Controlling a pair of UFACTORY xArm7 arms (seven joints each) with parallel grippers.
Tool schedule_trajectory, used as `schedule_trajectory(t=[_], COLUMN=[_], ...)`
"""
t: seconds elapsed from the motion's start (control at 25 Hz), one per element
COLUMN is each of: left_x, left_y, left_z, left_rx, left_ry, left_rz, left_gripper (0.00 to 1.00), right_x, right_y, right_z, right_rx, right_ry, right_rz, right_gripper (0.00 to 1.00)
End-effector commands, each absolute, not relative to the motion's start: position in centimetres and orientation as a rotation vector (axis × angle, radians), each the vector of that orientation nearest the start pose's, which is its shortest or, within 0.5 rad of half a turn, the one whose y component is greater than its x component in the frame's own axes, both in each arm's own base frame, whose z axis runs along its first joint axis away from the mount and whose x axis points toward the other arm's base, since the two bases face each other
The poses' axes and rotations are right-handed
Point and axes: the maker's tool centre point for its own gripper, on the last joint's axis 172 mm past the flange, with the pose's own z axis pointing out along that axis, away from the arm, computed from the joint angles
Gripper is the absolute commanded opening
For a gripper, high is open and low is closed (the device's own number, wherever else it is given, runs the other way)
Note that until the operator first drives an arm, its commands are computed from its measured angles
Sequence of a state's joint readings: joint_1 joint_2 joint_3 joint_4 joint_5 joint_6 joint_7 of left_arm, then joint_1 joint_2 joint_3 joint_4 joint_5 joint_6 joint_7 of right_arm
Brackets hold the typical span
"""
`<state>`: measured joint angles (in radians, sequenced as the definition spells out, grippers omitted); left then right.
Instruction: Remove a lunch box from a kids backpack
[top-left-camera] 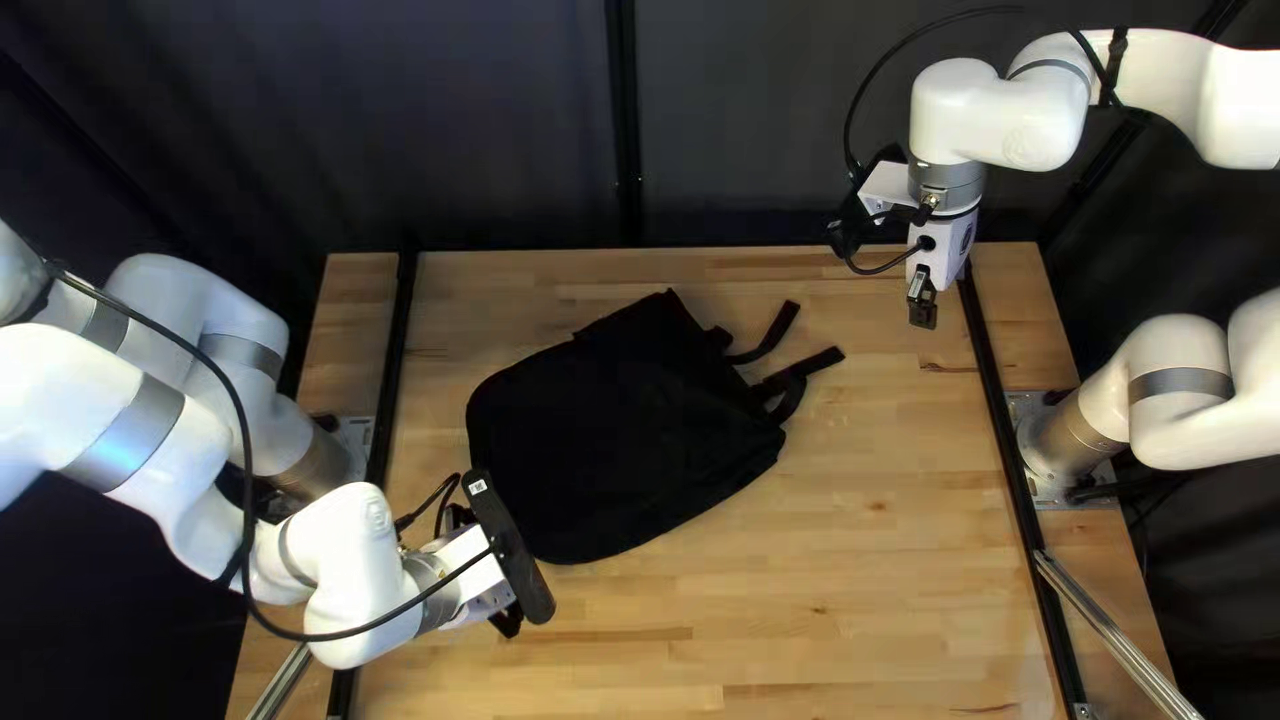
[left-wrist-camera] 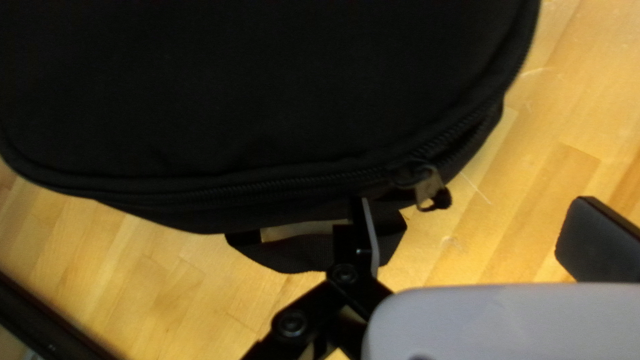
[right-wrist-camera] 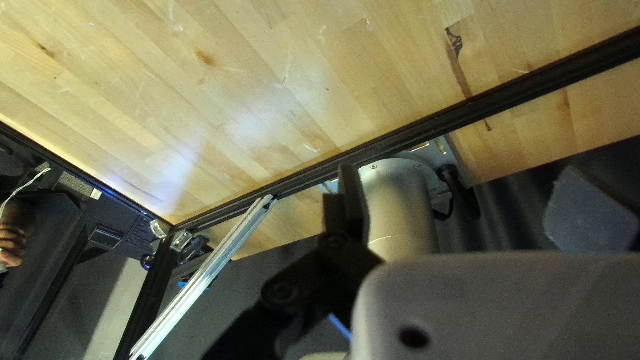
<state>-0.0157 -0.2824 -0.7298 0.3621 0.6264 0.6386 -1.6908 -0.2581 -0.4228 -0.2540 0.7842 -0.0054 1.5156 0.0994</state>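
Wooden bench (top-left-camera: 854, 587) carries the black backpack (top-left-camera: 614, 427). Only left wrist view shows clearly its zipper pull (left-wrist-camera: 430, 189), near the left claw (top-left-camera: 507, 620). Left claw and right claw (top-left-camera: 923, 310) have fingers wide apart.

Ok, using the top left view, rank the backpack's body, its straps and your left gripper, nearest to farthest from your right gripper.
From my right gripper:
1. Straps, at the backpack's side facing it.
2. Backpack's body, left of the straps in that view.
3. Left gripper, beyond the body, toward the near edge.
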Motion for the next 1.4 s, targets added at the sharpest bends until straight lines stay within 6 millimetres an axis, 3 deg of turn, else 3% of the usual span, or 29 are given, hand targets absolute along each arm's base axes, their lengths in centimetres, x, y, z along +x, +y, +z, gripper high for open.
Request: schedule_trajectory(t=[0.04,0.08,0.76,0.96,1.24,1.4], left_x=[30.0,30.0,30.2,29.4,27.0,26.4], left_y=[-13.4,-13.4,-13.2,-12.7,-11.8,-11.6], left_z=[6.9,7.0,8.8,9.5,8.6,9.6], left_rx=[-2.702,-2.698,-2.650,-2.642,-2.635,-2.626], left_ry=[-0.624,-0.626,-0.606,-0.630,-0.710,-0.727], left_rz=[-0.673,-0.676,-0.699,-0.662,-0.568,-0.538], left_gripper=[0.07,0.00,0.00,0.00,0.00,0.00], right_x=[23.6,23.6,23.6,23.6,23.6,23.6], right_y=[-12.2,-12.2,-12.2,-12.2,-12.2,-12.2], right_z=[22.4,22.4,22.4,22.4,22.4,22.4], right_rx=[-2.832,-2.832,-2.832,-2.832,-2.832,-2.832], right_ry=[0.833,0.833,0.833,0.833,0.833,0.833], right_rz=[0.440,0.440,0.440,0.440,0.440,0.440], right_gripper=[1.00,1.00,1.00,1.00,1.00,1.00])
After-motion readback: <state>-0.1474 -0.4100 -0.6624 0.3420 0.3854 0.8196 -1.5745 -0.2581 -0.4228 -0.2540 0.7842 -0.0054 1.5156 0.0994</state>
